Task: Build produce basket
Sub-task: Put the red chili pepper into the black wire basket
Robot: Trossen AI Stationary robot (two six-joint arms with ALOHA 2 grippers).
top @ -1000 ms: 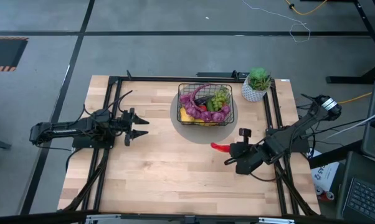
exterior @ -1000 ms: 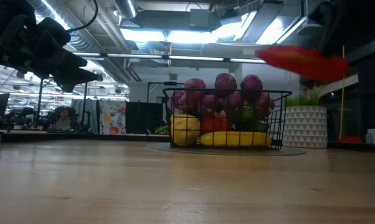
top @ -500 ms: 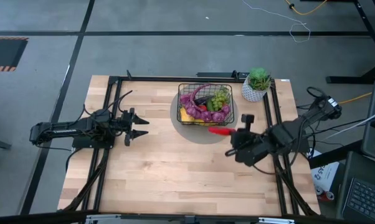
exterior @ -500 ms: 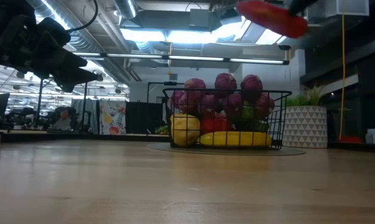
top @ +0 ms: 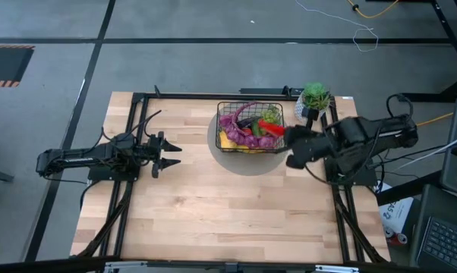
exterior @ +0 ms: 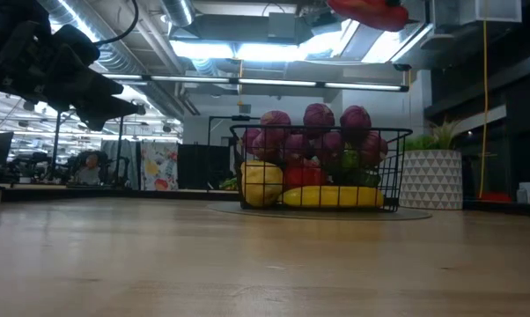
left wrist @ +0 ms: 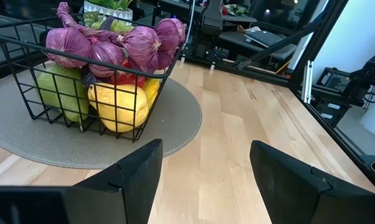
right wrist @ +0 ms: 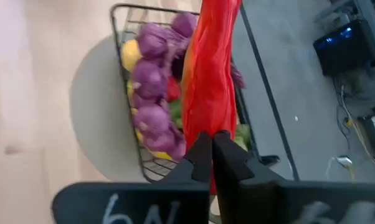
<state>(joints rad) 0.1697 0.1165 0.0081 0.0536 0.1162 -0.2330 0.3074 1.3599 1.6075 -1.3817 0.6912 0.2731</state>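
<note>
**Chili over the basket**

Wooden table (top: 213, 205) carries a grey round mat (top: 217, 148), and on it stands the black wire basket (top: 250, 108), already filled with purple onions (left wrist: 141, 43), a banana (exterior: 335, 196) and other produce. Above the basket's right side hangs the red chili (right wrist: 209, 74), pinched at one end by the right gripper (right wrist: 212, 163), its fingers pressed together on it. The chili looks light, smooth and a little slippery, so I think a hold near the thick end is safest. The left gripper (left wrist: 203, 165) waits, spread, over the table's left side.
</note>
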